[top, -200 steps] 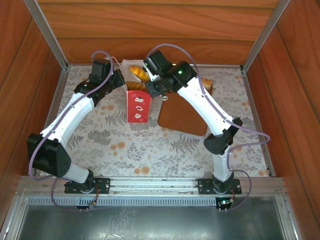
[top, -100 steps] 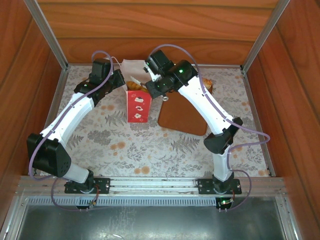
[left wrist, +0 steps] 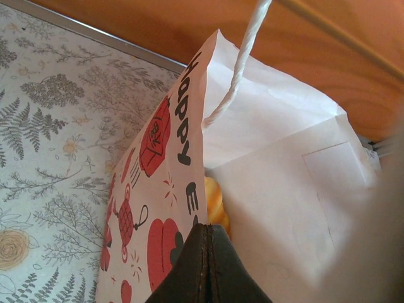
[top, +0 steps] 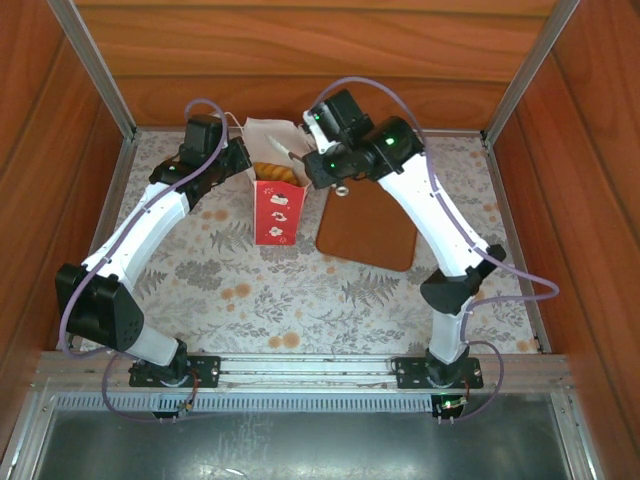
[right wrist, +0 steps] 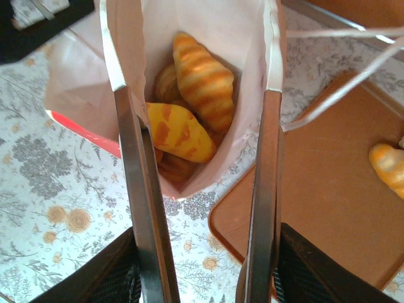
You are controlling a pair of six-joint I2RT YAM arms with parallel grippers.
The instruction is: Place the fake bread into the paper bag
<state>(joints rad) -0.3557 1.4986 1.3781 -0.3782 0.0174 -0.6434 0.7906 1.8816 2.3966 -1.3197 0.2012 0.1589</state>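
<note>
The white paper bag [top: 277,205] with its red front panel stands upright near the back of the table. My left gripper [top: 240,160] is shut on the bag's left rim [left wrist: 202,208], its dark fingers [left wrist: 205,265] pressed together over the paper. My right gripper [top: 298,160] hangs open just over the bag's mouth, and its metal fingers [right wrist: 136,189] straddle the bag [right wrist: 252,38]. Inside lie several pieces of fake bread: a striped croissant [right wrist: 203,76], a yellow roll [right wrist: 180,134] and darker pieces beneath. One more pastry [right wrist: 388,165] rests on the brown board.
The flat brown board [top: 365,235] lies right of the bag on the floral mat [top: 250,290]. Wooden walls and metal rails close in the back and sides. White string handles [right wrist: 341,69] trail from the bag over the board.
The croissant that my right gripper held above the bag has gone down into it and been let go. The right wrist has shifted slightly right and back. The left arm has stayed put.
</note>
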